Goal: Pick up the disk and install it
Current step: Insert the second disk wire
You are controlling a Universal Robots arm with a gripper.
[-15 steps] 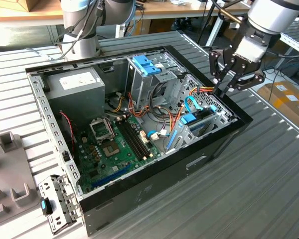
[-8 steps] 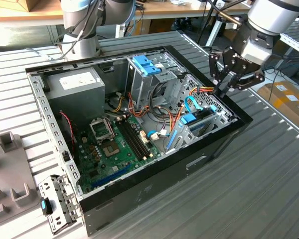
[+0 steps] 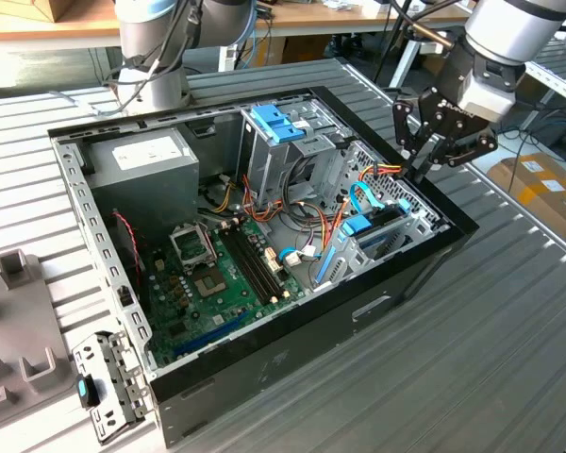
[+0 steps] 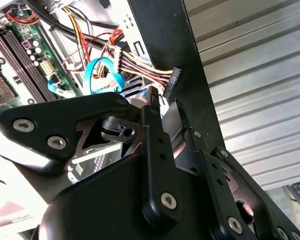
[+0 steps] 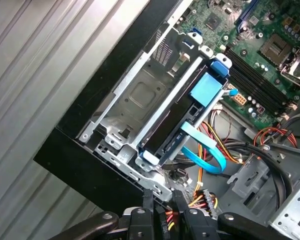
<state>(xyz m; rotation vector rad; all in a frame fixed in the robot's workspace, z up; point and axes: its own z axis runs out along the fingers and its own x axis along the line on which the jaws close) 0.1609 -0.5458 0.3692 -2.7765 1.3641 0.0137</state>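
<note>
Disk (image 5: 162, 135) seated, hand (image 3: 423, 151) above.

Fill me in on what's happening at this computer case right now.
A robot arm is working over an open computer case on a slatted metal table. Its tool hangs just above the case's corner at the exterior view's right, empty and part open, over a bundle of coloured cables. The disk, in its light-blue carrier, sits in the metal drive cage just inside that corner, a blue ribbon cable looping beside it.
</note>
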